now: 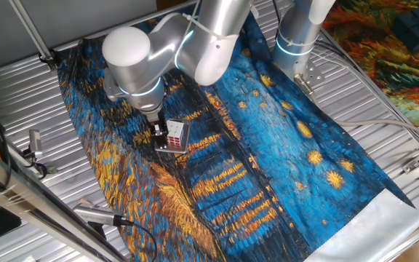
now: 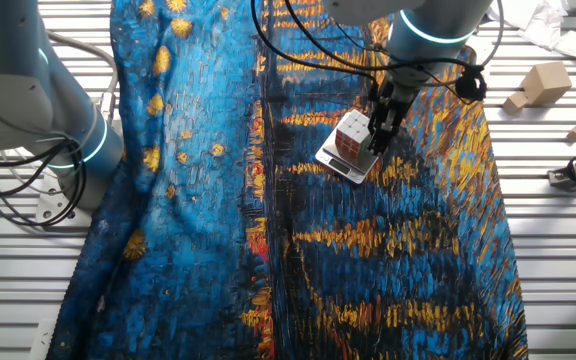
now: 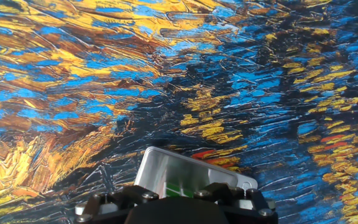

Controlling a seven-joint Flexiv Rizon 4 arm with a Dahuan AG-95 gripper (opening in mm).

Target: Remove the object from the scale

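One fixed view shows the pincer (image 1: 158,134) low at the left side of the cube (image 1: 175,135), which sits on the grey scale (image 1: 172,148) in the middle of the painted cloth (image 1: 282,153) covering the tabletop. Whether the fingers already clamp the cube I cannot tell. The cube is squarish, with no long axis. Flat cloth lies open on every side, widest to the right, so lifting straight up looks unobstructed.

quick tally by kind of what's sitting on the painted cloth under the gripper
puzzle cube: 1
scale: 1
total: 2
The cube sits on the scale, with the gripper at it.
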